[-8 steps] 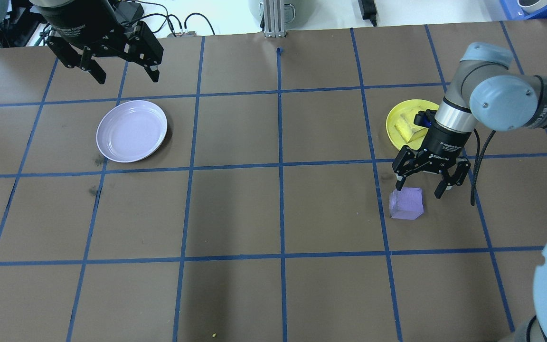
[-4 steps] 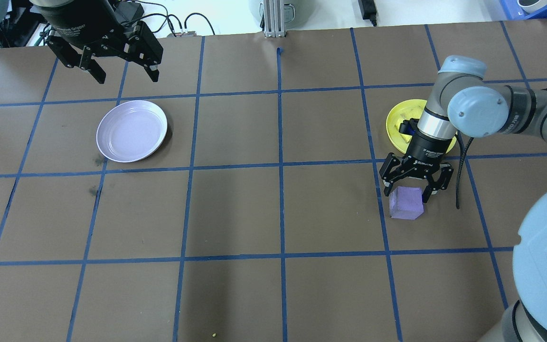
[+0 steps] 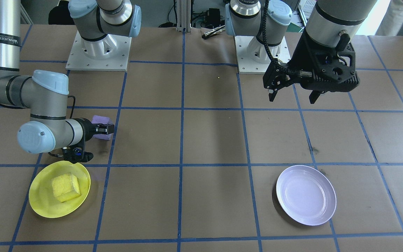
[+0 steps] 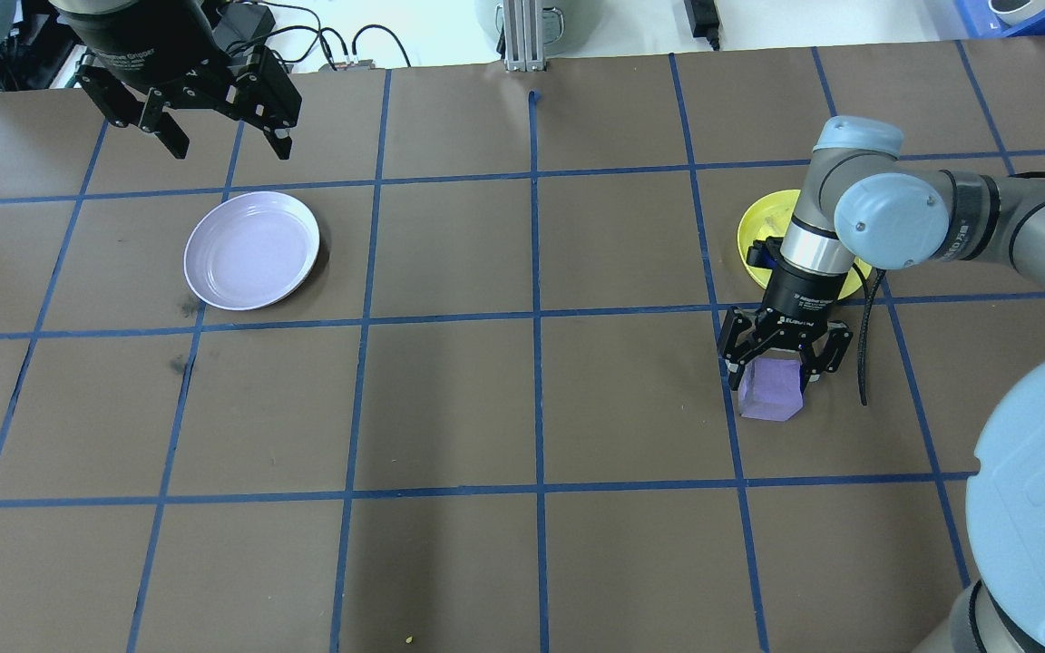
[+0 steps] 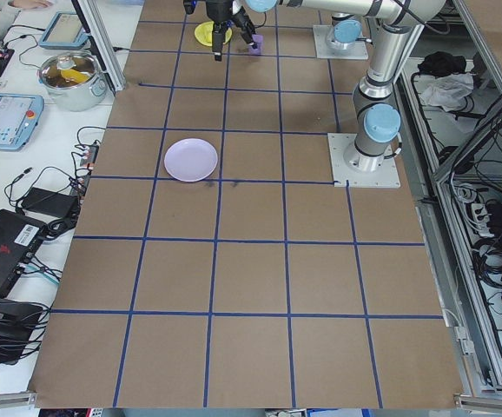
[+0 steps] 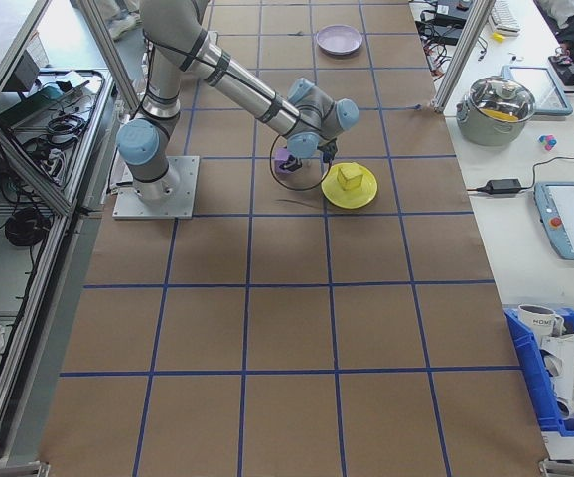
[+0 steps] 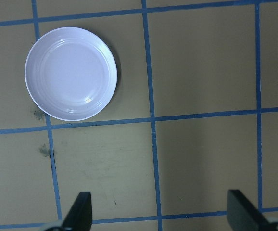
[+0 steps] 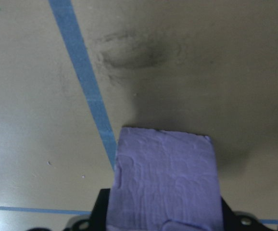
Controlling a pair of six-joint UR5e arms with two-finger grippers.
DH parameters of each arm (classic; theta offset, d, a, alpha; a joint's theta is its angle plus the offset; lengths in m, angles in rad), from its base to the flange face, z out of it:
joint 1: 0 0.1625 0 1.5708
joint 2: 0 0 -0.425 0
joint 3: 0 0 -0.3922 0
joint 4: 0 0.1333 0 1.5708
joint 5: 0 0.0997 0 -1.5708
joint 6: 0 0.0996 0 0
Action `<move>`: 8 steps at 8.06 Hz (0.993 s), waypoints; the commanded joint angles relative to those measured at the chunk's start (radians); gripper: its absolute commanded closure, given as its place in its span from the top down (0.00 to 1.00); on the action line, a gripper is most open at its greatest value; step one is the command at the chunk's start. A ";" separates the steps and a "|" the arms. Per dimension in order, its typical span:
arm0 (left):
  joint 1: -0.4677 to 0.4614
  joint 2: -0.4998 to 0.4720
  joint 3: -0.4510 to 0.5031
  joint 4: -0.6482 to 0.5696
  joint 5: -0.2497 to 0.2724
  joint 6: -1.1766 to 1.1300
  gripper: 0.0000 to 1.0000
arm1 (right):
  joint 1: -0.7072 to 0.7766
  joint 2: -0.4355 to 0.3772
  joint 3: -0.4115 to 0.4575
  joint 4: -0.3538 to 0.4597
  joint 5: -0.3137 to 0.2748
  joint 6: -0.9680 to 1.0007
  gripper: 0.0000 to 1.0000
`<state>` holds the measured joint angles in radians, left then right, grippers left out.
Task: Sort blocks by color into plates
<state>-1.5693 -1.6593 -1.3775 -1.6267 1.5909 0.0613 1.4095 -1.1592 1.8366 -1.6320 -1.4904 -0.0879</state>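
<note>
On your tabletop (image 4: 486, 408), two plates and two blocks are sitting: yellow block (image 3: 65, 188) lying in the yellow plate (image 3: 42, 206), lavender plate (image 4: 251, 249) holding nothing. Right claw (image 4: 781, 363) is pinching the purple block (image 4: 772, 392); left claw (image 4: 219, 131) is hanging spread.

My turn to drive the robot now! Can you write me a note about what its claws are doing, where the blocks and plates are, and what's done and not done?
Right claw: down at the table, fingers on both sides of the purple block; a firm grip can't be confirmed.
Left claw: open, empty, up in the air beyond the lavender plate.
Done: the yellow block lies in the yellow plate.
Left: the purple block sits on the table near the yellow plate. It must cross the table to the lavender plate, which holds nothing.
</note>
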 commanded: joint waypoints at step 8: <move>0.000 -0.001 0.000 0.001 0.001 0.000 1.00 | 0.268 -0.151 -0.174 -0.018 0.235 0.360 0.00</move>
<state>-1.5692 -1.6598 -1.3775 -1.6259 1.5929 0.0614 1.5645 -1.3103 1.7242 -1.6350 -1.3468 0.1553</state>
